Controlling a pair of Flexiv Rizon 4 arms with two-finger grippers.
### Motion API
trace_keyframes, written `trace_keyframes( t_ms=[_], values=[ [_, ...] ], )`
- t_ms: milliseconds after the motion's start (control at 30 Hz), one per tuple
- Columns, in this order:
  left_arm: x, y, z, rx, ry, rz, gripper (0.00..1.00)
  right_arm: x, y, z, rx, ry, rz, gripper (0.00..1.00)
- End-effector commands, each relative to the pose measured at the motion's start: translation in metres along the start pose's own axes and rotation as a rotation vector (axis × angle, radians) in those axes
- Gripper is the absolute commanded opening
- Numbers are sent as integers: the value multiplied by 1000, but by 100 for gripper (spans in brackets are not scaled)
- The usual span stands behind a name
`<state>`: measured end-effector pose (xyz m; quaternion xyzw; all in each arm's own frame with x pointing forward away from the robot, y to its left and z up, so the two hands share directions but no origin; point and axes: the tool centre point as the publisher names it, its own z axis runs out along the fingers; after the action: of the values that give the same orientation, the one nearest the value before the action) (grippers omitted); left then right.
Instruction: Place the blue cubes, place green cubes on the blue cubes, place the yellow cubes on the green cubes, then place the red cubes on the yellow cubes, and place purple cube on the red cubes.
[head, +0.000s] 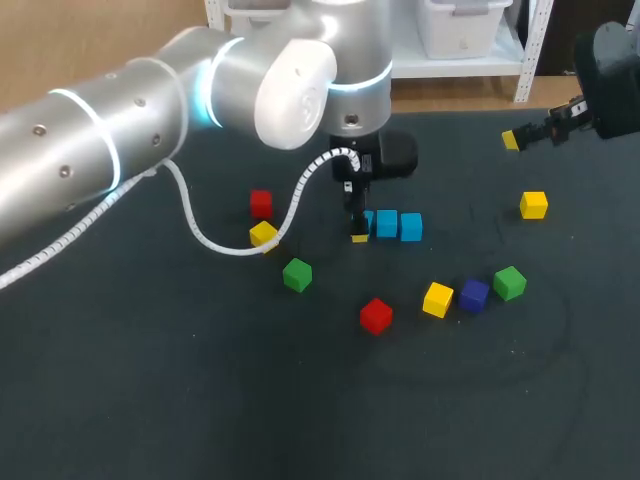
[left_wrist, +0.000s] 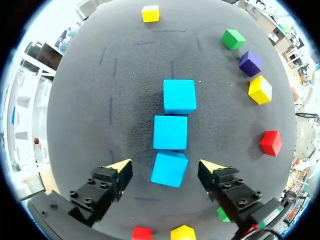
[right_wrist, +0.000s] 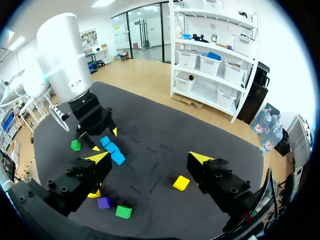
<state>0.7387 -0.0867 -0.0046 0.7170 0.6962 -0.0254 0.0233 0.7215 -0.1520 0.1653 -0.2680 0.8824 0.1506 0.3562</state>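
Observation:
Three blue cubes lie in a row mid-table (head: 388, 223). My left gripper (head: 361, 232) stands over the row's left end. In the left wrist view it (left_wrist: 165, 168) is open, and the nearest blue cube (left_wrist: 169, 169), slightly turned, lies between its fingers with a gap on each side. Two more blue cubes (left_wrist: 170, 132) (left_wrist: 179, 96) continue the row ahead. Loose cubes: green (head: 297, 274) (head: 509, 283), yellow (head: 263, 234) (head: 437, 298) (head: 533, 205), red (head: 261, 203) (head: 376, 315), purple (head: 474, 295). My right gripper (head: 535, 130) (right_wrist: 149, 159) hangs open and empty at the far right.
The left arm's white cable (head: 215, 243) hangs in the air, crossing in front of the left yellow cube in the head view. The mat's front half, below the cubes, is bare (head: 300, 400).

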Motion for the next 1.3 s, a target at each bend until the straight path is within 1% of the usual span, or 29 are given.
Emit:
trace_keyframes(
  t_ms=[33, 67, 100, 367, 667, 867, 1167, 1200, 1267, 1300],
  values=[
    [3, -4, 0, 0, -4, 2, 27, 1, 2, 0, 9, -2, 1, 100],
    [3, -4, 1, 1, -4, 1, 5, 1, 2, 0, 9, -2, 1, 100],
    [3, -5, 1, 3, -3, 1, 0, 1, 2, 0, 9, -2, 1, 100],
    [4, -7, 3, 17, -2, 0, 0, 1, 2, 0, 9, -2, 1, 100],
    [5, -11, 2, 29, 12, -35, 0, 1, 2, 0, 9, -2, 1, 100],
    [5, -14, 0, 26, -3, -64, 0, 1, 2, 0, 9, -2, 1, 100],
    [5, -13, 1, 30, 1, -66, 0, 1, 2, 0, 9, -2, 1, 100],
    [5, -13, 2, 31, 2, -66, 1, 1, 2, 0, 9, -2, 1, 100],
    [5, -13, 2, 32, 4, -64, 14, 1, 2, 0, 9, -2, 1, 100],
    [5, -13, 2, 32, 5, -62, 17, 1, 2, 0, 9, -2, 1, 100]
  ],
)
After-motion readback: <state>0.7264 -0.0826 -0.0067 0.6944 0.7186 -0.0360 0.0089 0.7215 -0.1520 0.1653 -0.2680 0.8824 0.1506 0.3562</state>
